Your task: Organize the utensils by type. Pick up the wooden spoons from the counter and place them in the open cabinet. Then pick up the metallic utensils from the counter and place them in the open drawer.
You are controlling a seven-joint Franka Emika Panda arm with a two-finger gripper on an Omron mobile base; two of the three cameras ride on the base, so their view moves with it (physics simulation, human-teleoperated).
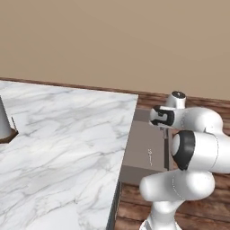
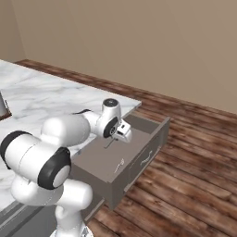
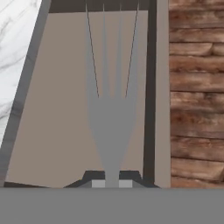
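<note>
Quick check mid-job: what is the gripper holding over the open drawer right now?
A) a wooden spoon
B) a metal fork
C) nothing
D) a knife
B: in the hand view the gripper is shut on a grey fork, its tines pointing out over the drawer; another small utensil already lies inside.

Table [image 1: 67, 134]: white marble, grey veins, smooth polished look. Open drawer [image 2: 99, 159]: plain grey-brown, flat matt inside. Fork [image 3: 111, 109]: dull grey metal, smooth. Floor [image 2: 194, 152]: brown wood planks, grained. Arm [image 1: 197, 152]: glossy white shell, dark joints.
</note>
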